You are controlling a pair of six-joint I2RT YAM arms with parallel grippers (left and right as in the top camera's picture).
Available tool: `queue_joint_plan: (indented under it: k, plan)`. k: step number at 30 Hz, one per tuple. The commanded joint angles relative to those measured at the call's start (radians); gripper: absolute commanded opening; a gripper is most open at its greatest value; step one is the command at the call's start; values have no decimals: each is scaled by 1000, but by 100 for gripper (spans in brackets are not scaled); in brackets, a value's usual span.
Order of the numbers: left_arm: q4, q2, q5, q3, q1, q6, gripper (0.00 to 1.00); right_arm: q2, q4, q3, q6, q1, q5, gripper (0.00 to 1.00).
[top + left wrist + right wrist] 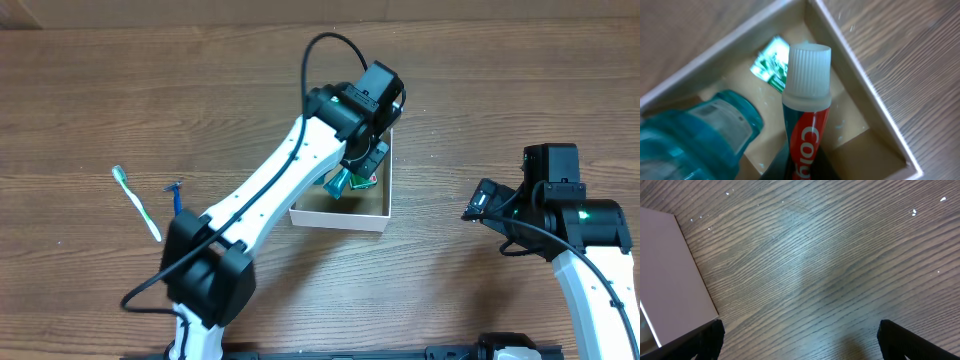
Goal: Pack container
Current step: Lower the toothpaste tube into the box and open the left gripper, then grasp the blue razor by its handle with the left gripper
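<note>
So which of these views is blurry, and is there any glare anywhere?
Left wrist view: the toothpaste tube is sharp at its cap, but the blue bottle close to the lens is blurred. Right wrist view: small bright glints speckle the table, grain slightly soft. Overhead view: even light, no strong glare.

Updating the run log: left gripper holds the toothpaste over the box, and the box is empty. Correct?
Not empty. The left wrist view shows a teal bottle and a green packet lying in the box. The rest stands: the left gripper holds the toothpaste over it.
</note>
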Motion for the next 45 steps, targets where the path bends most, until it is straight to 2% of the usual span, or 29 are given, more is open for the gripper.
queue_joint_plan:
  k: [1, 3, 4, 5, 9, 13, 14, 15, 16, 18, 20, 23, 30, 32, 34, 36, 41, 45]
  plan:
    - [-39, 81, 24, 7, 3, 12, 22, -9, 2, 2, -2, -4, 6, 100]
    - [-43, 102, 23, 7, 2, 12, 29, -9, 2, 2, -2, -4, 6, 100]
    - [-39, 101, 17, 7, 3, 12, 43, -9, 2, 2, -2, -4, 6, 100]
    - [-34, 99, 16, 8, 3, 13, 47, -9, 2, 2, -2, -4, 6, 100]
    - [-90, 71, 13, 87, -2, 5, 53, -9, 2, 2, -2, -4, 6, 100]
    - [-133, -107, -100, 265, -2, -3, 63, -9, 2, 2, -2, -4, 6, 100]
    - [-140, -161, -136, 286, 7, -4, 70, -9, 2, 2, -2, -4, 6, 100]
    - [-147, -220, -174, 291, 24, -14, 81, -9, 2, 2, -2, -4, 6, 100]
    - [-169, -272, -227, 291, 55, -63, 100, -9, 2, 2, -2, -4, 6, 100]
    - [-267, -341, -289, 291, 170, -177, 100, -9, 2, 2, -2, -4, 6, 100]
    - [-409, -358, -290, 285, 343, -303, 100, -9, 2, 2, -3, -4, 6, 100]
    - [-420, -360, -245, 150, 545, -332, 100, -9, 2, 2, -2, -4, 6, 100]
    - [-140, -360, -77, -357, 748, -276, 100, -9, 2, 2, -2, -4, 6, 100]
    - [-47, -360, 6, -496, 813, -231, 100, -9, 2, 2, -2, -4, 6, 100]
    - [50, -358, 28, -616, 850, -195, 100, -9, 3, 2, -2, -4, 6, 100]
    - [168, -357, 28, -702, 856, -123, 100, -9, 2, 2, -2, -4, 6, 100]
    - [345, -356, 69, -811, 857, -63, 100, -9, -4, 2, -2, -4, 6, 100]
    - [407, -352, 69, -827, 857, -40, 100, -9, -7, 2, -2, -4, 6, 100]
